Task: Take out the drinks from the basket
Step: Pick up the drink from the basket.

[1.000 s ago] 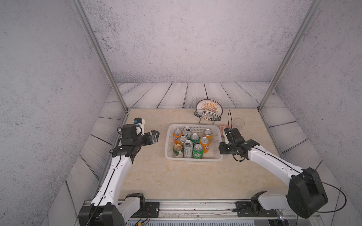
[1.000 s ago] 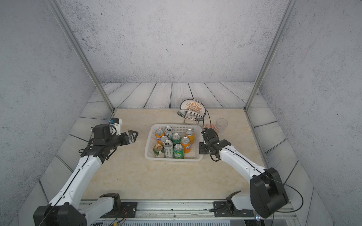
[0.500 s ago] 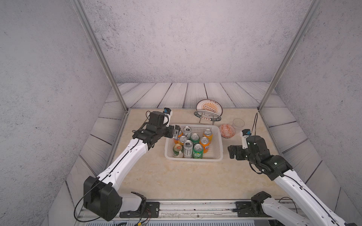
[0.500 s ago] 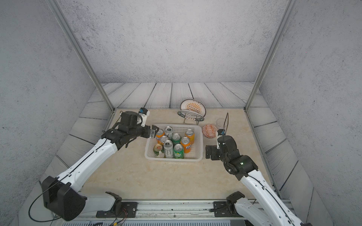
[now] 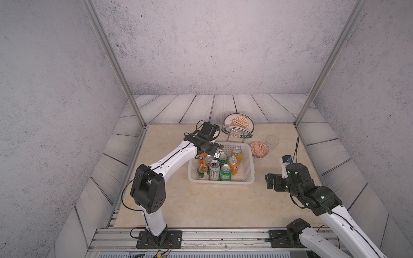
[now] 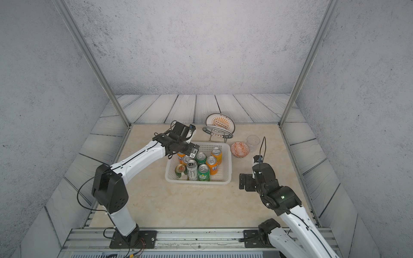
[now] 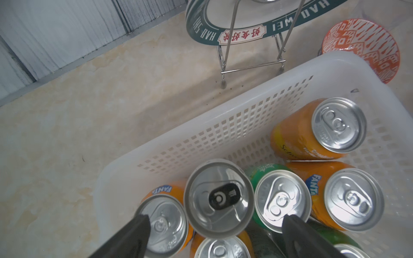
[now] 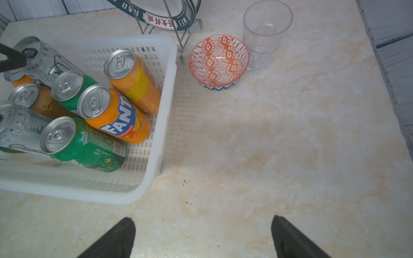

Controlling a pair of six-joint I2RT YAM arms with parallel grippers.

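Note:
The white basket (image 5: 245,177) (image 6: 225,178) stands mid-table and holds several upright drinks: orange cans (image 5: 233,164), green cans (image 5: 225,173) and a taller silver-white can (image 5: 215,170). My left gripper (image 5: 218,152) (image 6: 194,152) hangs open over the basket's far left corner. In the left wrist view its fingers straddle, from above, the top of a silver can (image 7: 219,198), with the left gripper (image 7: 215,220) holding nothing. My right gripper (image 5: 269,181) (image 8: 203,222) stands open over bare table, right of the basket (image 8: 165,111), apart from it.
Behind the basket stand round plates on a wire rack (image 5: 238,128). A red-patterned bowl (image 5: 259,149) (image 8: 219,60) and a clear glass cup (image 5: 272,141) (image 8: 266,33) sit at the basket's far right. Metal frame posts rise at the table's back corners.
My left arm has swung from the table's left side to above the basket's far left corner. My right arm has drawn back from the basket's right wall toward the front right.

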